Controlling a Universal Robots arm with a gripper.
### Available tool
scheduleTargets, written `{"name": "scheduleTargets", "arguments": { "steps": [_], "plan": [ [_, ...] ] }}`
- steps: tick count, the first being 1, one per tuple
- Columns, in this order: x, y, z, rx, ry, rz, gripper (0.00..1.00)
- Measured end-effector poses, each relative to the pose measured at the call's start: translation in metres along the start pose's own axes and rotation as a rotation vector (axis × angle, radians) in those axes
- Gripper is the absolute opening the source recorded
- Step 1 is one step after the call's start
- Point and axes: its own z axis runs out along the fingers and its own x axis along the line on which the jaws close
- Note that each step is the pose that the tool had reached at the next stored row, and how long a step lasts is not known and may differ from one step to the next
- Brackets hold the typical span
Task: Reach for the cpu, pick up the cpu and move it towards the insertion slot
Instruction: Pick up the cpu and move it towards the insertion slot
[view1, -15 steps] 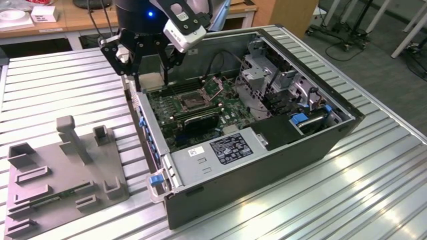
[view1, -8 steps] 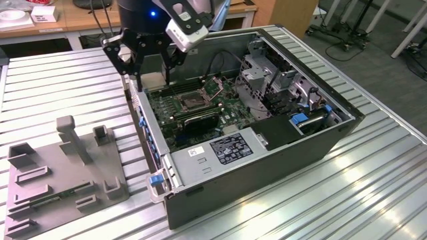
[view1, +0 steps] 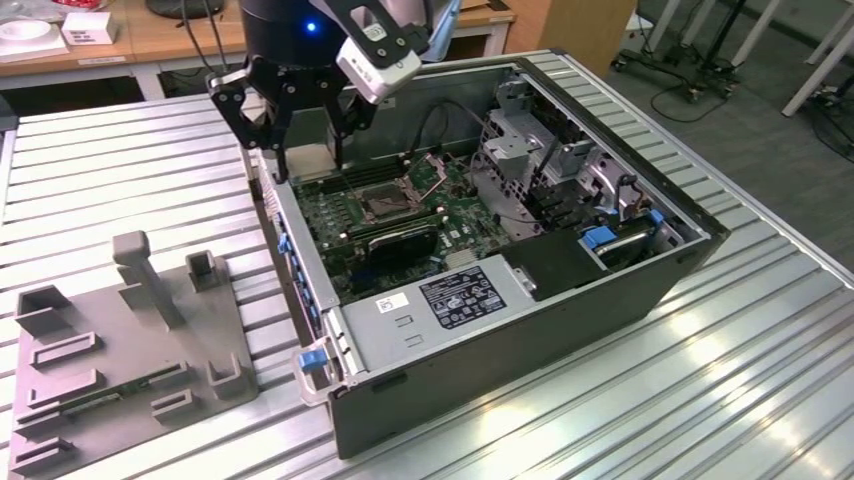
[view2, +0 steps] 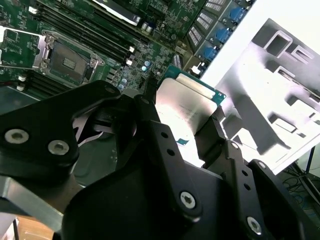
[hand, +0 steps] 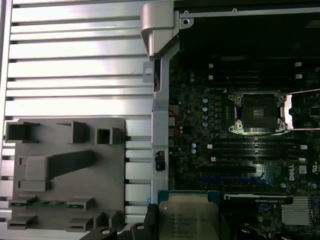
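Pincer pinches the cpu, a black finger at each of two opposite edges, with the silvery face exposed in both wrist views. In the exterior view the pincer hangs over the wall of the case at the exterior view's left, above the edge of the green board and clear of it. The slot is well apart from the chip. It has a metal frame and a dark centre, and a hinged plate lies open beside it. In the first wrist view, long black memory slots show between the two. Beyond the case at the exterior view's left, a grey tray sits on the ribbed metal worktop and holds a green strip.
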Motion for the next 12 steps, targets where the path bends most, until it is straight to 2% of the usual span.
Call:
{"name": "scheduleTargets", "arguments": {
  "steps": [12],
  "plan": [
    [-0.0056,0.0001,0.0000,-0.0001,0.0000,0.000,0.55]
  ]
}}
